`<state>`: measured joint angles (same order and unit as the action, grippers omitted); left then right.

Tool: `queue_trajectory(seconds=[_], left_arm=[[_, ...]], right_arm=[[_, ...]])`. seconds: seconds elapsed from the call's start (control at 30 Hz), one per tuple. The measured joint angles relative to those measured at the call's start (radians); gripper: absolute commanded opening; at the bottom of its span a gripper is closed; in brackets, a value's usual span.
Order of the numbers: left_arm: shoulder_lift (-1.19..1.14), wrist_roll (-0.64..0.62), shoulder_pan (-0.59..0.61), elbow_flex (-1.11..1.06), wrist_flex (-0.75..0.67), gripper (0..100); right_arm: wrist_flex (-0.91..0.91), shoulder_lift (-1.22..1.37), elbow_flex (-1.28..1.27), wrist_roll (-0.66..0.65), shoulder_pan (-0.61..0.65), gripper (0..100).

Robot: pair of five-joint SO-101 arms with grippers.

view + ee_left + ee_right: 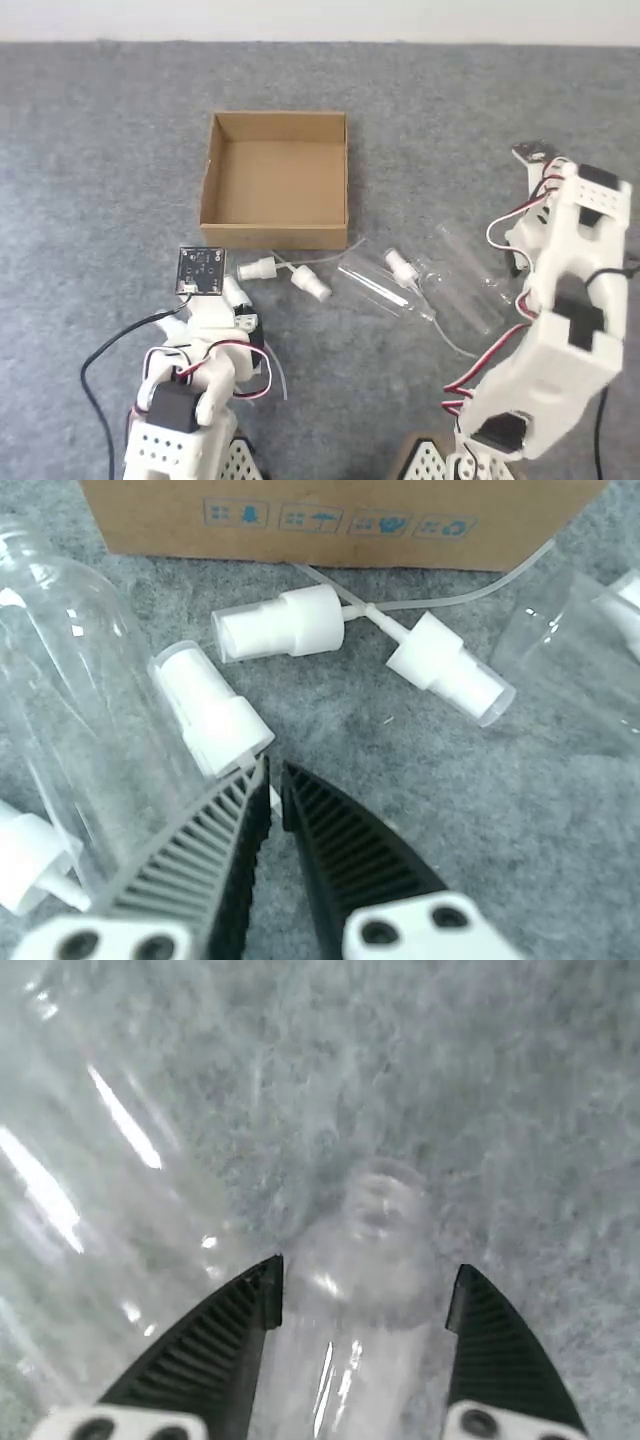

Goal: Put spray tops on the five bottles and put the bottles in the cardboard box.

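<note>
The cardboard box (pixel 275 170) stands open at the back of the grey mat. Clear bottles (pixel 378 285) lie on their sides in front of it and to its right. Two loose white spray tops (pixel 255 268) (pixel 312 284) lie near the box's front wall. My left gripper (pixel 275 777) is shut on nothing near another spray top (pixel 210 715), beside a lying bottle (pixel 70 700). My right gripper (pixel 368 1265) is open, its fingers on either side of the neck of a clear bottle (pixel 375 1250) on the mat.
Another spray top (pixel 403 265) lies among the bottles at the right, and one (pixel 25 860) lies close by my left gripper. Thin dip tubes trail across the mat. The right arm (pixel 560 330) stands over the right side of the table.
</note>
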<state>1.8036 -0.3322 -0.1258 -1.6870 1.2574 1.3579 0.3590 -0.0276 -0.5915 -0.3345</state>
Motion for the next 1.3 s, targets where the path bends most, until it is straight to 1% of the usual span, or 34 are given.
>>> queue_trajectory(seconds=[0.07,0.27,0.43,0.57,0.77,1.03,1.1,1.17,1.3], left_arm=[[0.000,0.000,0.000,0.000,0.000,1],[0.000,0.000,0.000,0.000,0.000,1],[0.000,0.000,0.000,0.000,0.000,1],[0.000,0.000,0.000,0.000,0.000,1],[0.000,0.000,0.000,0.000,0.000,1],[0.000,0.000,0.000,0.000,0.000,1],[0.000,0.000,0.000,0.000,0.000,1],[0.000,0.000,0.000,0.000,0.000,1],[0.000,0.000,0.000,0.000,0.000,1]], right_arm=[[0.000,0.037,0.025,0.000,0.000,9.2],[0.005,0.072,0.075,0.000,-0.005,2.0],[0.087,0.074,0.121,0.000,-0.006,1.3],[0.137,0.038,0.135,-0.005,-0.031,1.3],[0.207,-0.057,0.137,-0.161,-0.054,1.3],[0.215,-0.066,0.106,-0.417,-0.137,1.3],[0.189,-0.066,0.049,-0.468,-0.138,1.3],[0.126,-0.066,-0.012,-0.486,-0.141,2.3],[-0.020,-0.066,-0.124,-0.497,-0.141,11.8]])
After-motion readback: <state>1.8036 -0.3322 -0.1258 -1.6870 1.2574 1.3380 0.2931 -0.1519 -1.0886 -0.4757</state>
